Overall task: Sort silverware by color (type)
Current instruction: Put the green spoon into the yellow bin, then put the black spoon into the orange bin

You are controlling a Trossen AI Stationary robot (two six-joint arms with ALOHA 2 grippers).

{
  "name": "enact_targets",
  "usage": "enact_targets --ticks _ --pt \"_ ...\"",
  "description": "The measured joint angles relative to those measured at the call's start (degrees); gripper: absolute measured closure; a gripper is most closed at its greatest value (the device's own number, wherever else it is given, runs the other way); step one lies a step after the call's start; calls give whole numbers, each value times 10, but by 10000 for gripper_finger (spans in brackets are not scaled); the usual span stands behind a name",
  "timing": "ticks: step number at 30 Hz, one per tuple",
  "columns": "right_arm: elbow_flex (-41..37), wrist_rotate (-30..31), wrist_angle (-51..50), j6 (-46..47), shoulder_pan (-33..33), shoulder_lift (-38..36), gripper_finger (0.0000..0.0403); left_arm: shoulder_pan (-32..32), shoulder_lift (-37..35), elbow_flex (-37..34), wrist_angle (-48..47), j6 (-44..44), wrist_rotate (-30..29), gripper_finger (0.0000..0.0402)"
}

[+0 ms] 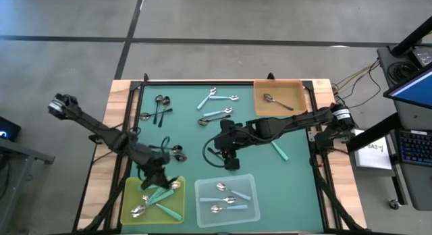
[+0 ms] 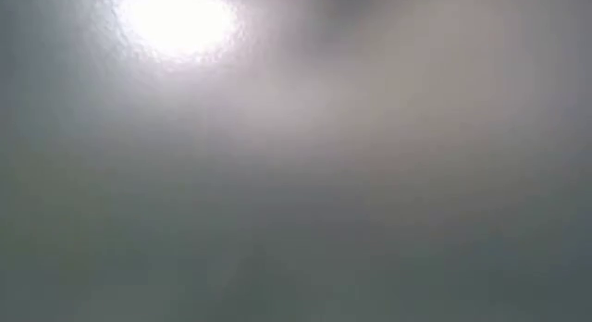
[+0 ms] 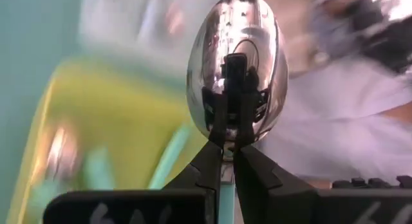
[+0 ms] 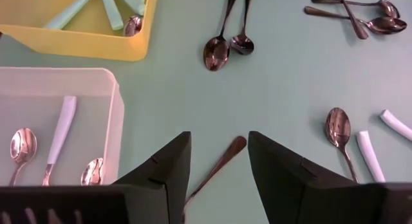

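Note:
My left gripper (image 1: pixel 157 181) hangs over the yellow tray (image 1: pixel 177 209), shut on a spoon whose shiny bowl (image 3: pixel 237 69) faces the left wrist camera. Several teal-handled spoons (image 1: pixel 162 198) lie in that tray. My right gripper (image 4: pixel 219 139) is part open high over the green mat at mid-table (image 1: pixel 223 154). Its fingers are well above a dark spoon handle (image 4: pixel 225 156) that lies flat, touching nothing. The clear tray (image 1: pixel 251 209) holds three light-blue spoons (image 1: pixel 226 191), and the orange tray (image 1: pixel 297 86) one black spoon (image 1: pixel 277 102). My left gripper pinches the spoon between its two fingers (image 3: pixel 206 163) at the neck just below the bowl (image 3: pixel 225 147). The bowl stands out beyond the fingertips, lifted clear above the yellow tray. The handle runs back between the fingers and is mostly hidden by them.
Loose spoons lie on the mat: black ones near the far left (image 1: pixel 162 108) and beside the left arm (image 1: pixel 174 151), light-blue ones at the far middle (image 1: pixel 216 96) (image 1: pixel 216 115), and a teal one to the right (image 1: pixel 280 151). The low view shows only glare.

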Motion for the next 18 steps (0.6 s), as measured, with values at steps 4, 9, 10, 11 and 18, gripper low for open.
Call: enact_targets --ticks 4,9,10,11,18 --pt "-1 0 0 0 0 0 254 -43 10 0 -88 -84 0 386" --pt "4 0 -13 31 0 0 250 -45 29 0 -74 -138 6 325" --pt "6 0 -18 38 0 0 251 -45 32 0 -66 -133 17 313" --pt "9 0 -24 44 0 0 252 -45 34 0 -61 -124 28 302" --pt "13 5 -29 23 0 0 250 -36 43 31 -71 59 -1 257"
